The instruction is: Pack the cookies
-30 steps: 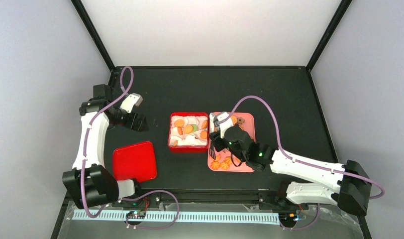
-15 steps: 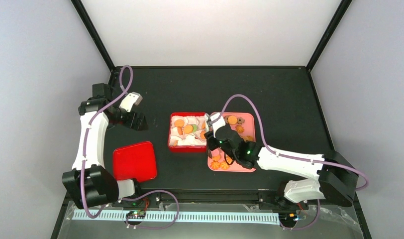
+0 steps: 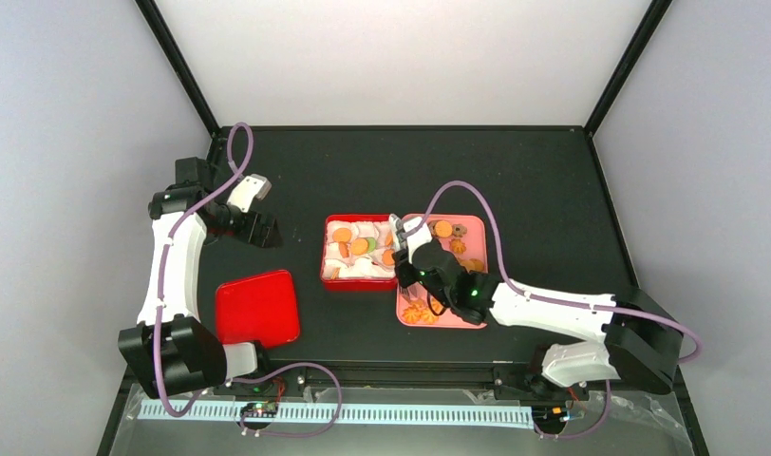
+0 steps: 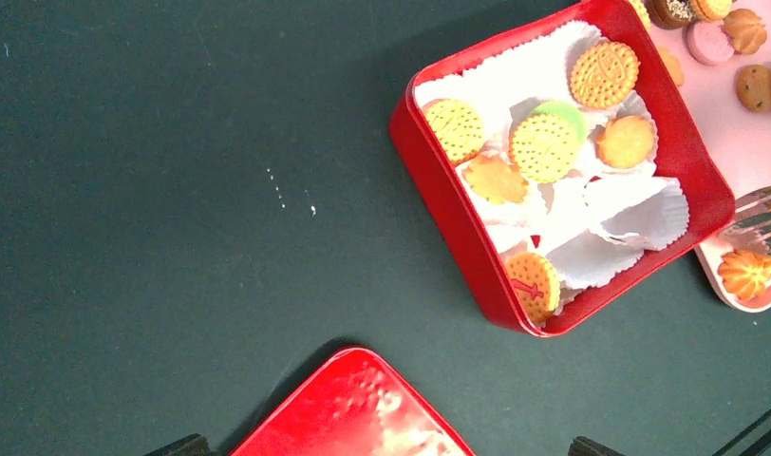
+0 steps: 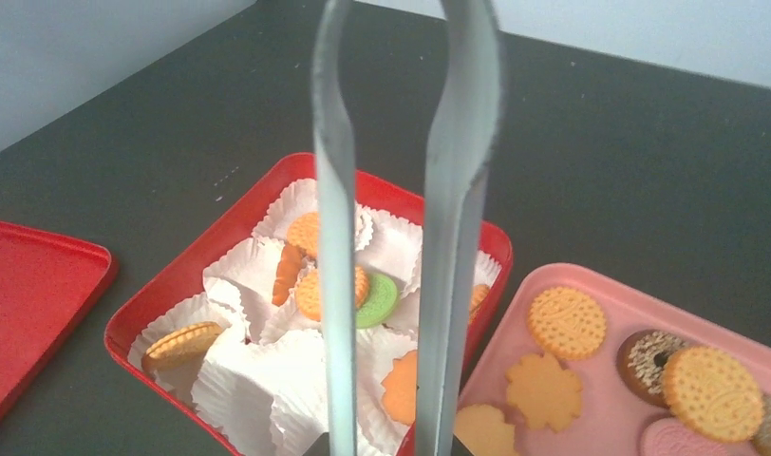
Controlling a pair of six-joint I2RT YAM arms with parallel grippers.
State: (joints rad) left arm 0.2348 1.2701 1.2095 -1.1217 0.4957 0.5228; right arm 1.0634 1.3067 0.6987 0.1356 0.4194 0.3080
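jaws of the right gripper clamp metal tongs, blades slightly parted, empty. cookies on the pink tray lie just right of the blades (red box just left); left gripper open, well apart.

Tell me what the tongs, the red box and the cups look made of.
Tongs: metal, probably steel; smooth grey sheen. Box: glossy red, painted tin or plastic, can't tell; bright highlights on its wall. Cups: thin white paper, matte, with pleated rims.
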